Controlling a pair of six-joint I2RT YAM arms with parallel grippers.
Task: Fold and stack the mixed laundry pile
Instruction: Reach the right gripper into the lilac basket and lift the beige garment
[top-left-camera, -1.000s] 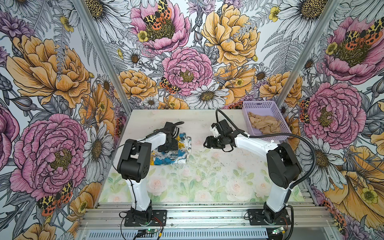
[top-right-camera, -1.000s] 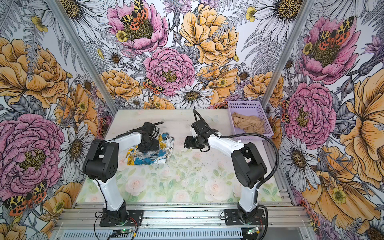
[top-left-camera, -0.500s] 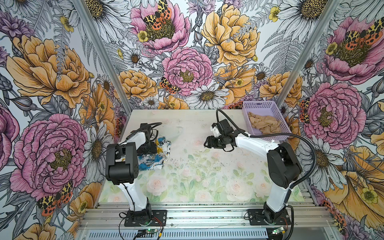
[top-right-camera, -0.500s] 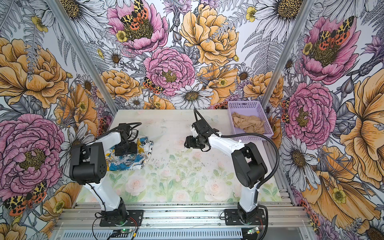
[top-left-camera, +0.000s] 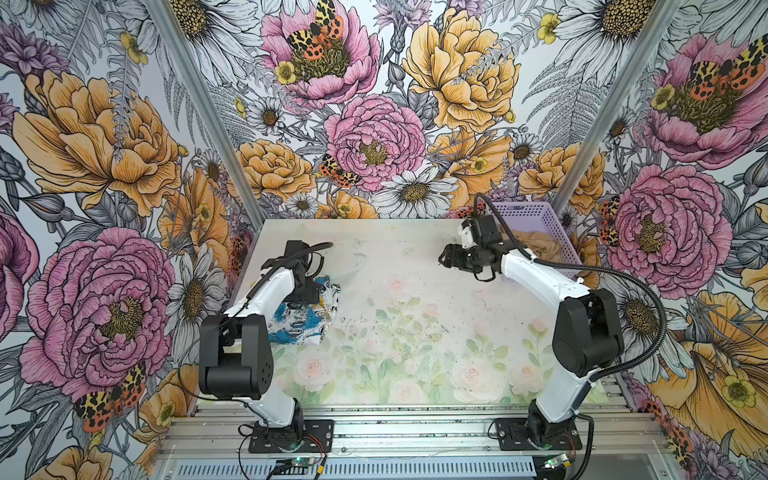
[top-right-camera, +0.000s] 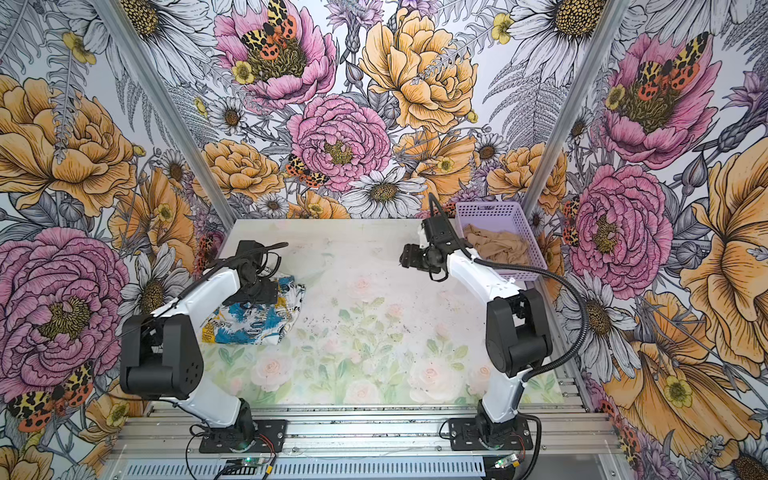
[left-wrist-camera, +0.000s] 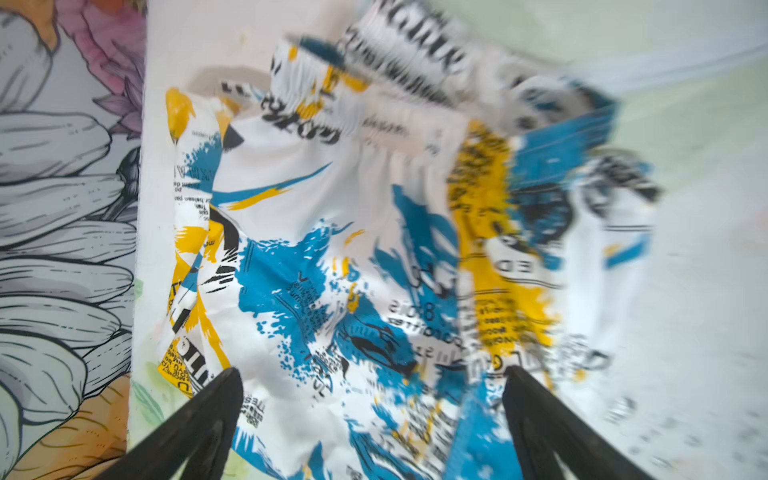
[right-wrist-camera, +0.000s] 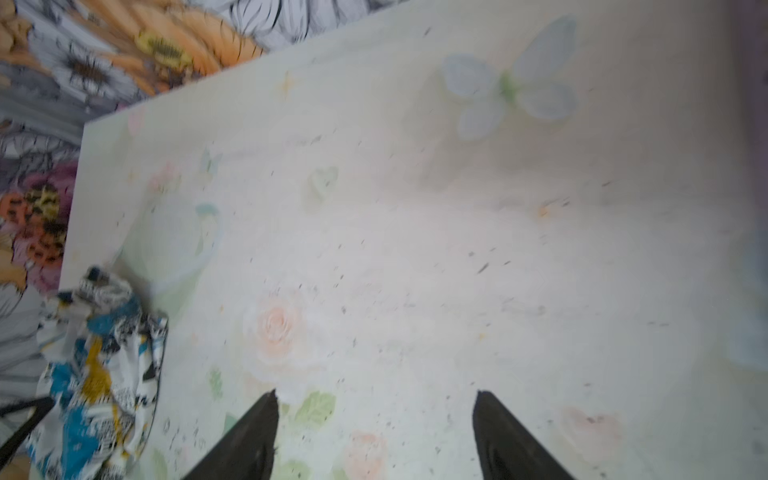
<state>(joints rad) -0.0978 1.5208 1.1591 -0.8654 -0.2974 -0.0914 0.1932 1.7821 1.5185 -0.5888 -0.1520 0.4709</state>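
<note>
- The printed garment (top-left-camera: 305, 322) sat as a rumpled bundle hard against the left edge of the desk (top-left-camera: 399, 286). A second earlier it was nearer the middle, so it got dragged left.
- The left hand (left-wrist-camera: 370, 370) was right over its far end and had just let go. Fingers were spread wide, with the cloth lying loose below and nothing pinched.
- The tan garment (top-right-camera: 496, 247) was still heaped in the lavender basket (top-right-camera: 490, 208) at the far right corner.
- The right hand (right-wrist-camera: 374, 392) hung released over bare desk just left of the basket, jaws wider than a moment before.
- My guess is piece one is now parked as the stack base, though it looked scrunched more than folded. The tan one comes next.
</note>
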